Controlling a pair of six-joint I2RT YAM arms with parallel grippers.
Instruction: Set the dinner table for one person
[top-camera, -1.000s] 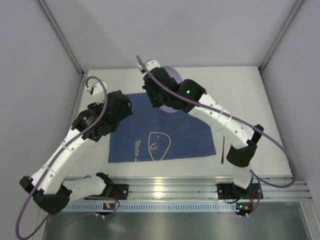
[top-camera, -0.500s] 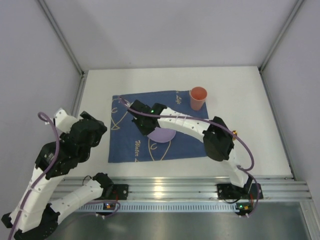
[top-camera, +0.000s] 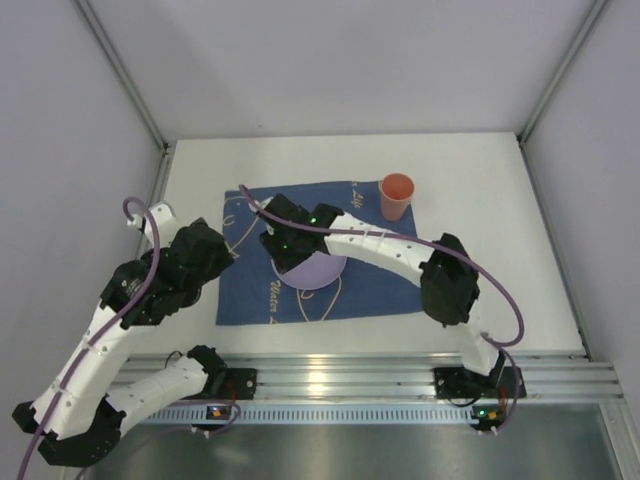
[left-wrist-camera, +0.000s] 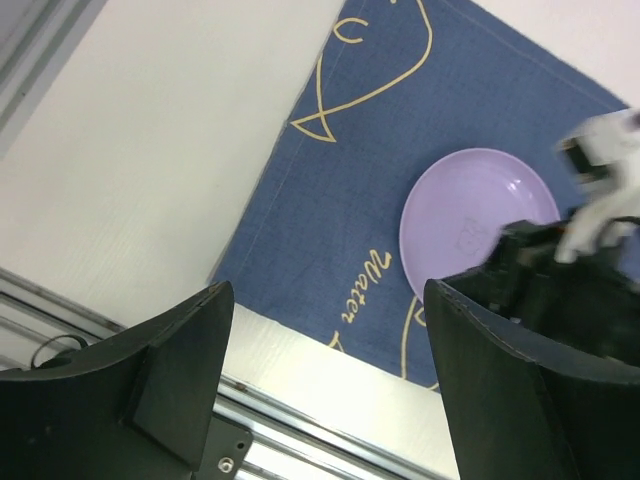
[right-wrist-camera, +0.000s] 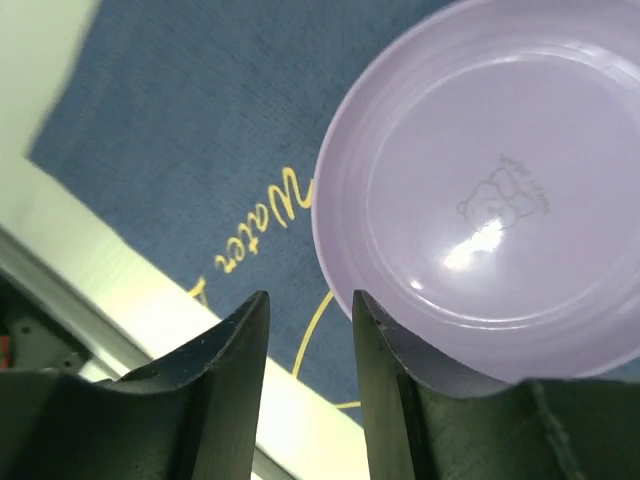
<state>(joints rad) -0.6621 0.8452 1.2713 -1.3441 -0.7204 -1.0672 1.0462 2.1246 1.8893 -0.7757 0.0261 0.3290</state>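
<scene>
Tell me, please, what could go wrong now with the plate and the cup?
The right gripper is open above the purple plate; moving lower, it might push the plate across the placemat. The right arm lies close to the orange cup and could knock it over.

The surface (top-camera: 480, 200) is a large, flat, plain white rectangle, lying level. A ribbed silver rail (top-camera: 350, 378) lines its near edge, and the white top stretches away beyond that rail.
</scene>
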